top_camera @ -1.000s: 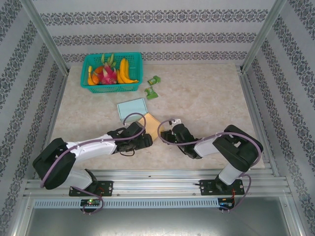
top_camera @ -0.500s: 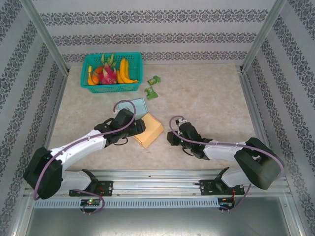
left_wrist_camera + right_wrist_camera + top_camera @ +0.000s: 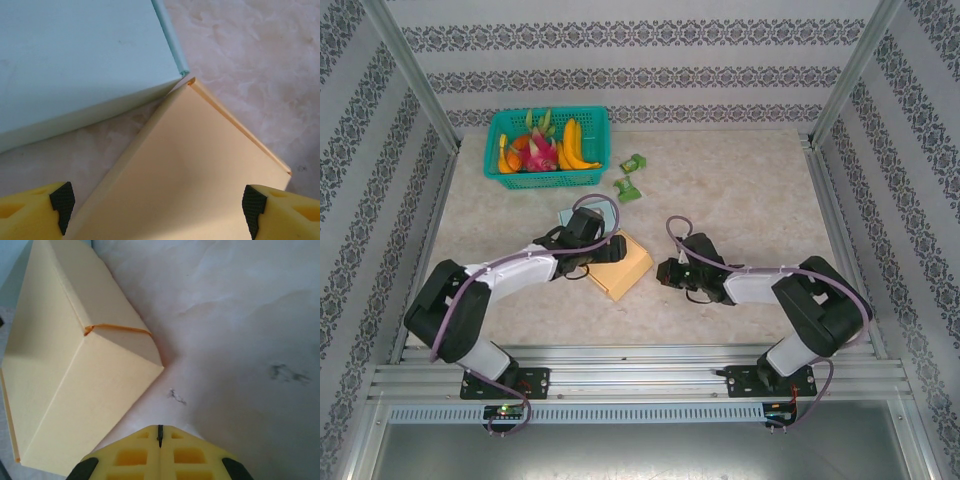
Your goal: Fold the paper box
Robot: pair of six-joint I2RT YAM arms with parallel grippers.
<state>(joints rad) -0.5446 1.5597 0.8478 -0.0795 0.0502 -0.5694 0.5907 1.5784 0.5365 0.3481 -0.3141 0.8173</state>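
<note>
smooth matte yellow paper box (image 3: 623,266), crisp creased edges, flat on mottled stone-look table (image 3: 750,190), near centre. spread wide over its left part: left gripper (image 3: 157,205). pressed shut just right of it, not touching: right gripper (image 3: 160,432). pale teal box (image 3: 75,60) at far corner.

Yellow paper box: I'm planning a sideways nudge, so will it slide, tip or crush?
Probably slides easily: the yellow paper box looks hollow and light, lying flat and low on the smooth table. Unlikely to tip. Its thin card walls and folded seam may dent under a narrow push.
</note>
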